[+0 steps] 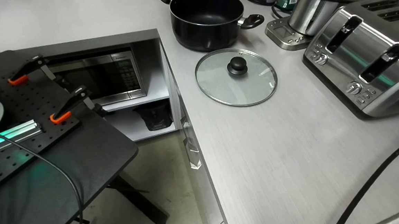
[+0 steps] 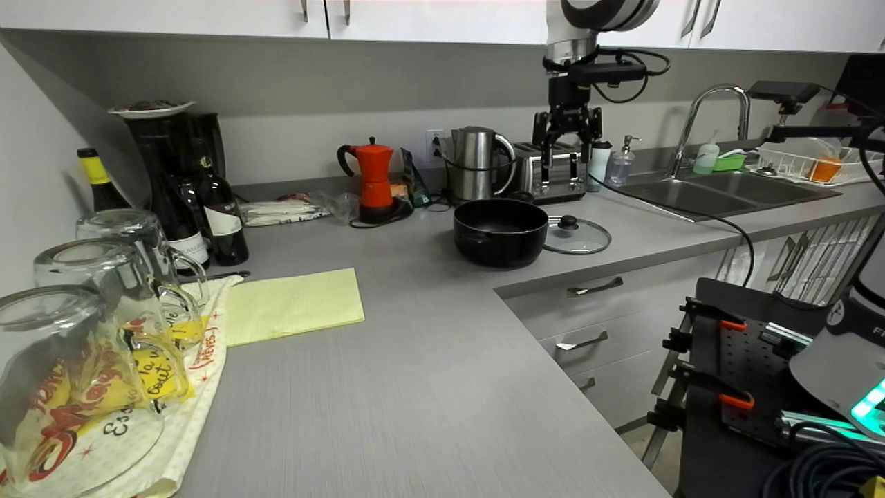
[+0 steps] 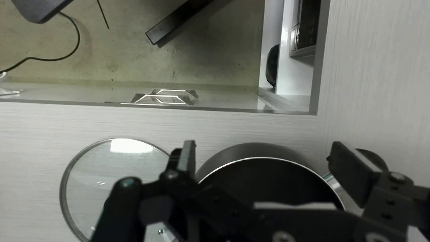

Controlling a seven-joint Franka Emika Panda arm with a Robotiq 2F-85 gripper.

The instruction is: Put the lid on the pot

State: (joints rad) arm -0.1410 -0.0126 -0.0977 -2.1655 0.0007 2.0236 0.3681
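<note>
The black pot (image 1: 204, 34) stands uncovered on the counter; it also shows in another exterior view (image 2: 499, 238) and in the wrist view (image 3: 265, 181). The clear glass lid (image 1: 218, 83) lies flat on the counter beside the pot, its black knob (image 1: 238, 64) facing up. The lid also shows in another exterior view (image 2: 581, 241) and partly in the wrist view (image 3: 90, 185), where the gripper covers its knob. My gripper (image 2: 566, 159) is open and empty, pointing down well above the counter. In the wrist view its fingers (image 3: 263, 148) appear spread across the pot, with nothing between them.
A steel toaster (image 1: 368, 67) and a steel kettle (image 2: 477, 166) stand behind the lid and pot. A red moka pot (image 2: 375, 176), a yellow cloth (image 2: 297, 304) and glass mugs (image 2: 90, 277) are farther along the counter. The counter edge (image 3: 201, 109) runs close to both task objects.
</note>
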